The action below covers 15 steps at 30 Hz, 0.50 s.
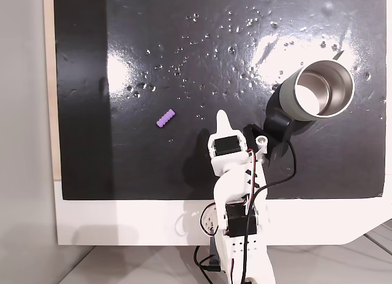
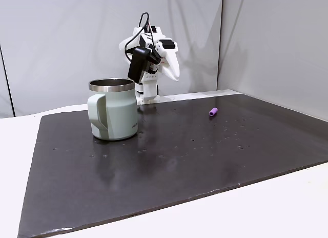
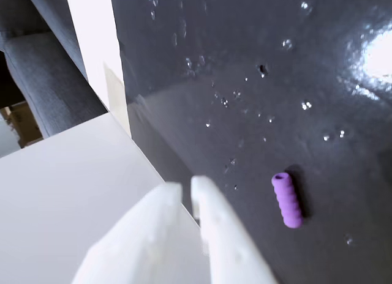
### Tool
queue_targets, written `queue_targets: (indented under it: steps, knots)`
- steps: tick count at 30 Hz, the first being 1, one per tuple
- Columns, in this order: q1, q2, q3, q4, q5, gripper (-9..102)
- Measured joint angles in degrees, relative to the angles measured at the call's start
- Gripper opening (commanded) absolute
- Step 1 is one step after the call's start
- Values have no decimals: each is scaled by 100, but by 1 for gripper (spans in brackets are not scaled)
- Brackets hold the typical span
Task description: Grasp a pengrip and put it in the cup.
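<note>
The light-purple ribbed pengrip [image 1: 165, 118] lies flat on the black mat [image 1: 184, 51], left of centre in a fixed view. In the wrist view the pengrip [image 3: 286, 200] is to the right of my white fingers [image 3: 211, 213]. My gripper [image 1: 223, 117] hovers above the mat between pengrip and cup, shut with only a thin slit between its jaws and holding nothing. The cup [image 1: 318, 89] stands upright at the right with a shiny steel inside. From the side, the cup [image 2: 113, 108] has a pale green wall and a handle, with the gripper [image 2: 175, 76] behind it and the pengrip [image 2: 213, 112] further right.
The black mat carries scattered small specks and glare patches. A white table edge [image 1: 122, 223] borders it near the arm's base [image 1: 242, 235]. A black cable [image 1: 288, 174] loops beside the arm. Grey wall panels [image 2: 266, 43] stand behind the table.
</note>
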Motion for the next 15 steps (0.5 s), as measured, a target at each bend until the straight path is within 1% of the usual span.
queue_targets:
  steps: [6,15]
  knots:
    - [-448,-1195,-853,88,281,0]
    - [-1011,-3199,-2593,396,712,0]
